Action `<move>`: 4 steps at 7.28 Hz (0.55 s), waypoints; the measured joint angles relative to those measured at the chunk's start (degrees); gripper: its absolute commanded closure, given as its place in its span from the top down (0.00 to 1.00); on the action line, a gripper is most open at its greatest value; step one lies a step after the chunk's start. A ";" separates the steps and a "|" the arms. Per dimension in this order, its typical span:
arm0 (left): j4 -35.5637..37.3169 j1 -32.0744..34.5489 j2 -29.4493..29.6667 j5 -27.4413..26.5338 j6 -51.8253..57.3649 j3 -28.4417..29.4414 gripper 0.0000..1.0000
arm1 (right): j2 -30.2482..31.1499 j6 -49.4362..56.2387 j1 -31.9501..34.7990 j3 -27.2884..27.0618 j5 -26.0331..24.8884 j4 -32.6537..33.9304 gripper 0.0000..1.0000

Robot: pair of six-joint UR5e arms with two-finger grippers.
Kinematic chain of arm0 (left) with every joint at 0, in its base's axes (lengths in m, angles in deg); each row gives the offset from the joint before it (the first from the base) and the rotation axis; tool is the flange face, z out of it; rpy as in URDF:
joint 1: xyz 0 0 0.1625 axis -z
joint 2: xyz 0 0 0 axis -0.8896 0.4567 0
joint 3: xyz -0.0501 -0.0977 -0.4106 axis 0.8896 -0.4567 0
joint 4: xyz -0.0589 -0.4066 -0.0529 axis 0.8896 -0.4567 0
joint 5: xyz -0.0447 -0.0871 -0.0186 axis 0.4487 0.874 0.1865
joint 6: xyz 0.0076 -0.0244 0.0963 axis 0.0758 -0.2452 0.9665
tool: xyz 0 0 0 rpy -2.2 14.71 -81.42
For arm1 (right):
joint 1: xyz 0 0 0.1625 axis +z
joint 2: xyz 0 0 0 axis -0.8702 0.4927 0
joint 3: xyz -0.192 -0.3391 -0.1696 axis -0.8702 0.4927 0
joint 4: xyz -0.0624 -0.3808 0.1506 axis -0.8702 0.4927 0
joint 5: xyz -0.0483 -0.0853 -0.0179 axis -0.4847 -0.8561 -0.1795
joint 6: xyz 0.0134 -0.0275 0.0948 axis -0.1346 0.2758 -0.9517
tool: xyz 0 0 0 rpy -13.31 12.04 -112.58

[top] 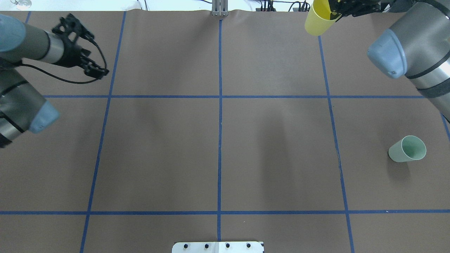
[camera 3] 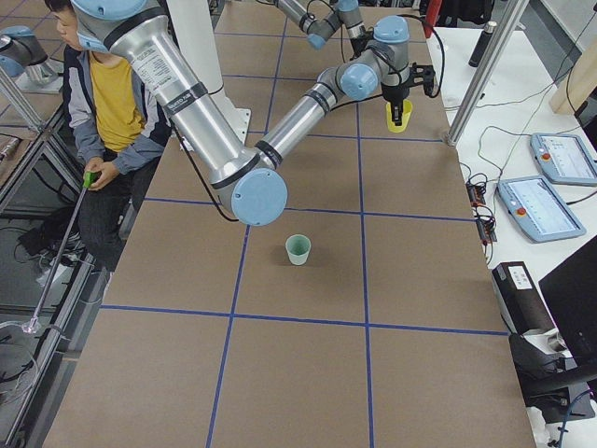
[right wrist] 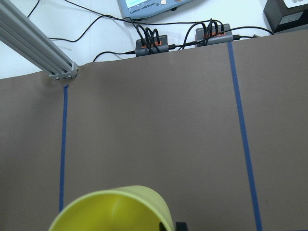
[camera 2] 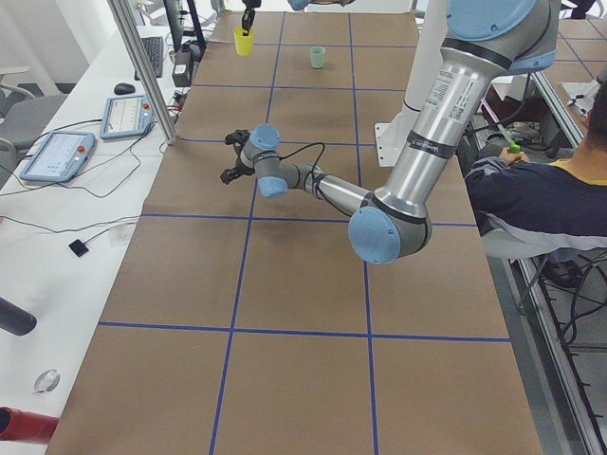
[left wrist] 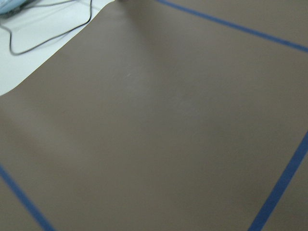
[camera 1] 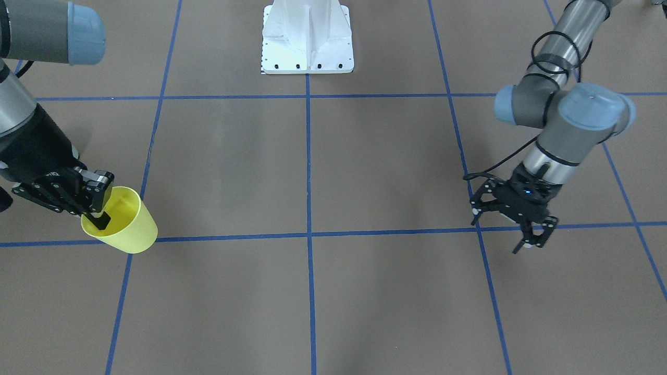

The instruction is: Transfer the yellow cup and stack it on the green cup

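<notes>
Your right gripper (camera 1: pixel 98 214) pinches the yellow cup (camera 1: pixel 127 229) by its rim, one finger inside. The green cup (top: pixel 407 149) stands upright, well apart from it. Your left gripper (camera 1: pixel 532 235) hangs spread wide, empty.

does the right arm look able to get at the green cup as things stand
Probably yes. The right tool grips the yellow cup by its rim, and the green cup stands upright on that arm's side, with no object showing between them.
</notes>
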 measured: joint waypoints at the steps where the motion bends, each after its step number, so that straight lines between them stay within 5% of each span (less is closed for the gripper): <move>1: 7.72 4.19 -3.34 2.55 0.19 -4.04 1.00 | 2.55 0.31 0.46 -1.71 0.21 0.11 0.00; 4: 21.70 15.91 -12.85 4.31 14.25 -11.13 1.00 | 9.42 12.06 2.12 -8.66 1.11 8.00 0.00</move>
